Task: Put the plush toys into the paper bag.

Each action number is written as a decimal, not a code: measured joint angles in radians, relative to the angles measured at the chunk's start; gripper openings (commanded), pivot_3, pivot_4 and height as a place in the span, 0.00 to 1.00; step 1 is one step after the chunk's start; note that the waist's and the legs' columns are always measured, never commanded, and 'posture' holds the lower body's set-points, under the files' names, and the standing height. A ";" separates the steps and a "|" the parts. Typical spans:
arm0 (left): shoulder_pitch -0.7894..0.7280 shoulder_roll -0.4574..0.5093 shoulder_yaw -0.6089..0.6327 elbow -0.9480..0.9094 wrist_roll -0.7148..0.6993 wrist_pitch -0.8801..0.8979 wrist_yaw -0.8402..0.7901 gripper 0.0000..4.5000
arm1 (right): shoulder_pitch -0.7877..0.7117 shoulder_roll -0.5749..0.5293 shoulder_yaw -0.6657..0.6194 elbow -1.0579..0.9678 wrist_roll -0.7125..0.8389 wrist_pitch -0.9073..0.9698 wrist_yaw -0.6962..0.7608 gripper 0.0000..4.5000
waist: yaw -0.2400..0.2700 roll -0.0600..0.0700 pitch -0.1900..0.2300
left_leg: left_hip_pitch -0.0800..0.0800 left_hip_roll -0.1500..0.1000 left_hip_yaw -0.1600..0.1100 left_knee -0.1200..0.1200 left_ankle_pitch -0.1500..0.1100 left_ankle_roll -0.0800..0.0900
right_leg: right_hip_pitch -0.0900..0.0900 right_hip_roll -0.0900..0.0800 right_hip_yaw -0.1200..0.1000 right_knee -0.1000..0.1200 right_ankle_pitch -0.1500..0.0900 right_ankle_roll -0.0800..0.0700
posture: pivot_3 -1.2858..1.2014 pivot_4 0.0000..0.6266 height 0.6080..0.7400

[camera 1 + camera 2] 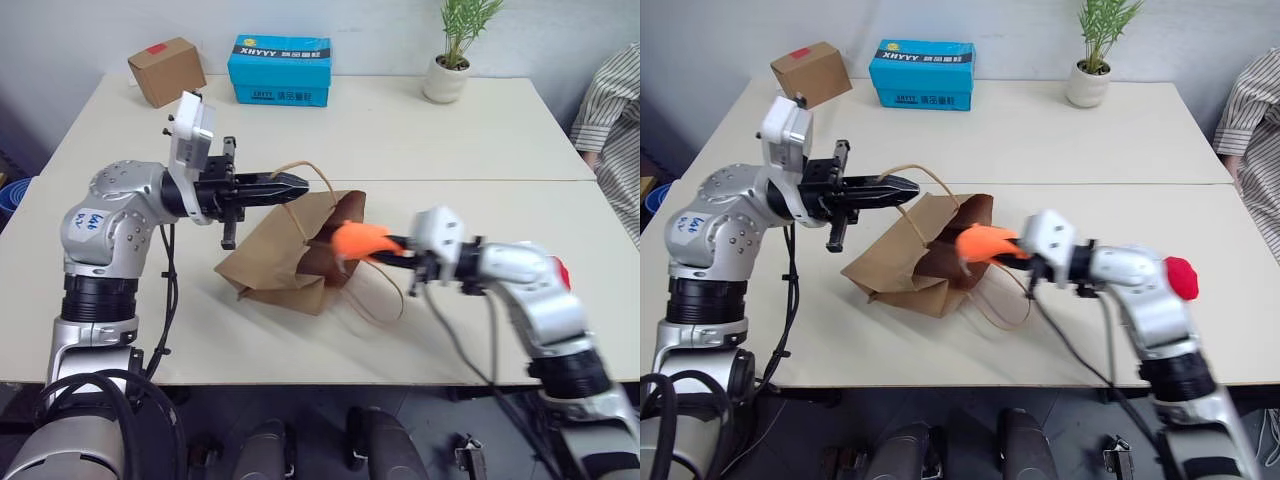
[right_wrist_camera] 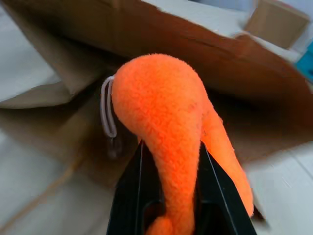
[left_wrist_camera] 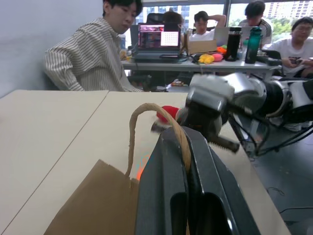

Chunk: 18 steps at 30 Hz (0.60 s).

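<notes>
At the upper left of the head view a small cardboard box (image 1: 166, 70) with a red sticker sits on the pale tabletop (image 1: 450, 140), and just right of it a blue box (image 1: 279, 70).

Left of centre, the left gripper (image 1: 290, 184) reaches across toward the right, its jaws clenched on a tan looped handle (image 3: 146, 117) of the paper bag (image 1: 275, 255). The wrist view shows the loop pinched between the two black fingers (image 3: 161, 196) and arching up out of them.

The bag lies slumped on the tabletop in the middle of the frame, its mouth facing right and held up by that handle. A second handle loop trails on the tabletop below the mouth.

At the bag's mouth is the orange plush toy (image 1: 358, 238), grasped between the jaws of the right gripper (image 2: 171, 166), which comes in from the right.

The red plush toy (image 1: 1181, 277) shows beyond the right forearm, lower right of centre.

A potted plant (image 1: 452, 60) stands at the upper right, and a person's striped sleeve (image 1: 610, 110) shows at the right edge.
</notes>
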 measured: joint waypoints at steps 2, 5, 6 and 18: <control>0.000 -0.001 -0.008 -0.001 -0.001 0.009 -0.015 0.00 | -0.038 0.042 0.038 0.053 -0.048 0.013 -0.038 0.02 | 0.001 0.000 0.000 | -0.001 0.000 0.000 0.000 0.000 0.000 | 0.000 0.000 0.000 0.000 0.000 0.000 | 0.52 0.24 1.00; 0.000 0.001 -0.007 -0.002 -0.001 0.011 -0.026 0.00 | -0.100 0.092 0.085 0.119 -0.105 0.032 -0.060 0.02 | 0.002 0.000 0.000 | -0.001 -0.001 -0.001 0.001 0.000 0.000 | 0.000 0.000 -0.001 -0.001 0.000 0.000 | 0.52 0.24 1.00; 0.000 -0.002 -0.008 -0.002 -0.001 0.010 -0.028 0.00 | -0.126 0.113 0.107 0.144 -0.122 0.034 -0.062 0.02 | 0.001 0.000 0.000 | -0.001 -0.001 -0.001 0.001 0.000 0.000 | 0.000 0.000 -0.001 -0.001 0.000 0.000 | 0.52 0.24 1.00; 0.001 -0.034 -0.008 0.040 0.010 -0.040 -0.027 0.00 | -0.175 0.268 0.199 0.336 -0.204 -0.093 -0.076 0.24 | -0.002 0.000 0.000 | -0.001 0.000 -0.001 0.001 0.000 0.000 | 0.000 0.000 -0.001 0.000 0.000 0.000 | 0.52 0.24 1.00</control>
